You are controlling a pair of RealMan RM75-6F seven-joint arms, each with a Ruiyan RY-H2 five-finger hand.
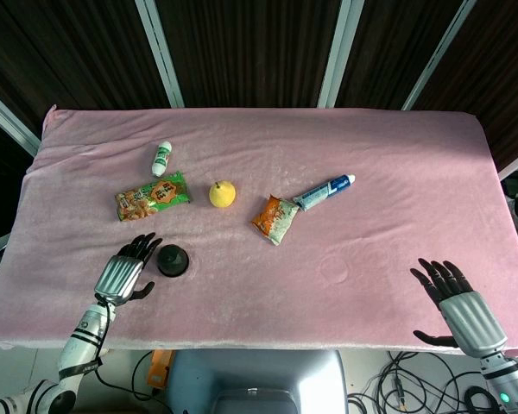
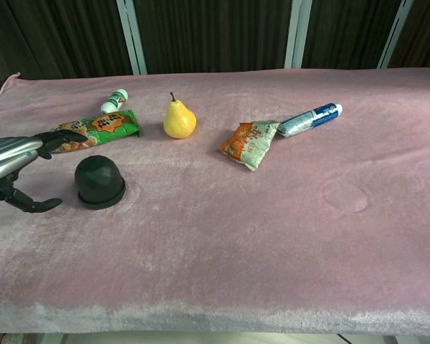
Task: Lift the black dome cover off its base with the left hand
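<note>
The black dome cover [image 1: 173, 260] [image 2: 99, 180] sits on its base on the pink cloth, near the front left. My left hand [image 1: 122, 273] [image 2: 20, 161] is just to its left with fingers spread, holding nothing and apart from the dome. In the chest view its thumb reaches low toward the dome's left side with a gap between. My right hand [image 1: 463, 310] lies open at the front right corner, far from the dome; the chest view does not show it.
Behind the dome lie a green snack bag [image 1: 153, 196] [image 2: 93, 130], a small white bottle [image 1: 161, 158], a yellow pear [image 1: 223, 193] [image 2: 179, 120], an orange snack packet [image 1: 275, 219] and a blue-white tube [image 1: 325, 191]. The table's front edge [image 1: 242, 345] runs close by both hands.
</note>
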